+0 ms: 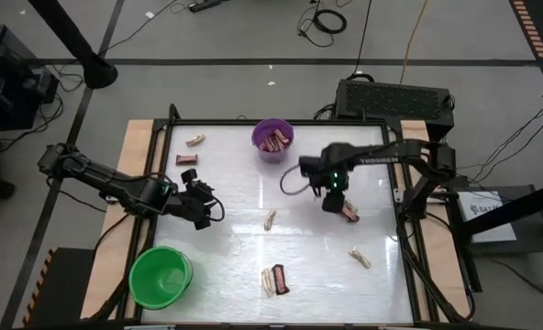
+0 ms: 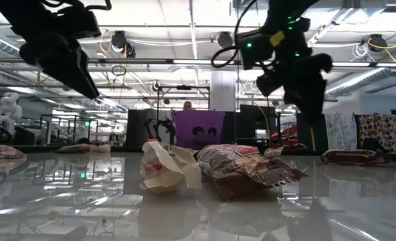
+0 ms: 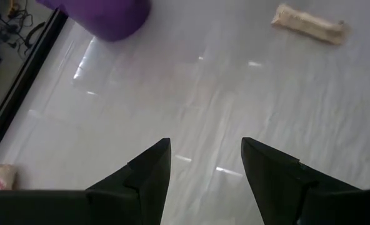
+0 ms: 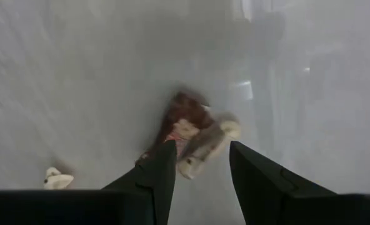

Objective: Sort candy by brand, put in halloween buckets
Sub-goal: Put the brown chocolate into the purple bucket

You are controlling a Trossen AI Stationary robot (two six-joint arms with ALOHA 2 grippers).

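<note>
The purple bucket (image 1: 272,139) stands at the table's far middle with brown bars in it. The green bucket (image 1: 160,275) stands at the near left. Loose candy lies scattered on the table. My right gripper (image 1: 332,202) hangs open above a brown bar (image 4: 184,119) and a cream piece (image 4: 209,142) lying side by side right of centre; it stands clear of the table in the low view (image 2: 298,84). My left gripper (image 1: 207,209) hovers open over bare table left of centre, nothing between its fingers (image 3: 205,142).
More candy lies about: a cream piece (image 1: 195,140) and a brown bar (image 1: 187,159) at the far left, a cream piece (image 1: 270,219) in the middle, another (image 1: 359,258) at the near right, and a cream and brown pair (image 1: 273,280) near the front edge.
</note>
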